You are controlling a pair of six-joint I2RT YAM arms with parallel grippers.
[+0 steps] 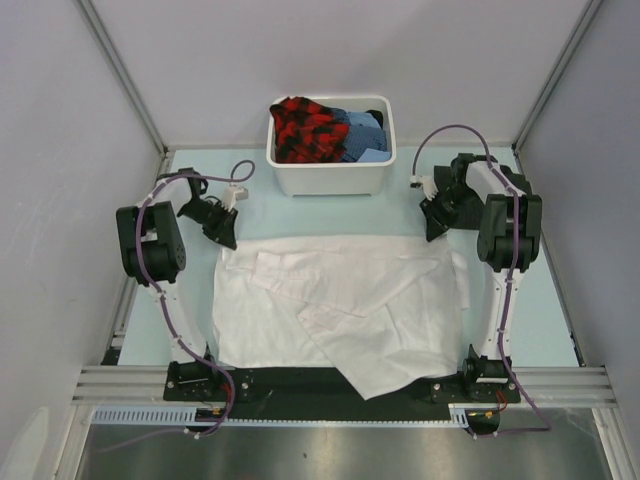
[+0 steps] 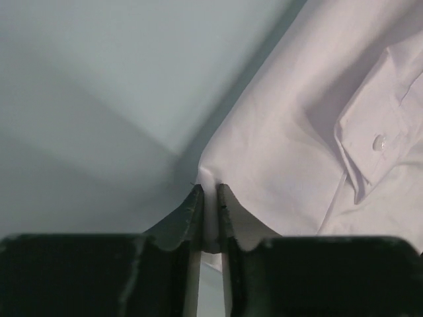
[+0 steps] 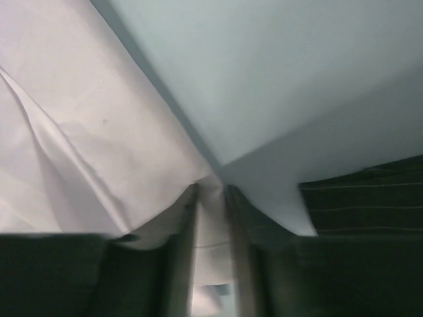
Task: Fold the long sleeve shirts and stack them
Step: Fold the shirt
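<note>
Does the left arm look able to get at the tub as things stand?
Probably not yet. Bare table lies between the left gripper and the tub, so the way is free, but its jaws are pinched on a corner of the white shirt, which it would have to drop first.

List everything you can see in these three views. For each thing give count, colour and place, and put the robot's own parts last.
white shirt: one, white, spread across the middle of the table
striped cloth: one, dark with fine pale stripes, beside the right gripper; seen in the right wrist view and the top view
tub: one, white, far middle of the table
plaid cloth: one, red and black, left side of the tub
blue cloth: count unclear, blue, right side of the tub
table: one, pale blue-green
left arm, right arm: black and white, either side of the shirt
left gripper: black, pinching the shirt's far left corner
right gripper: black, pinching its far right corner
</note>
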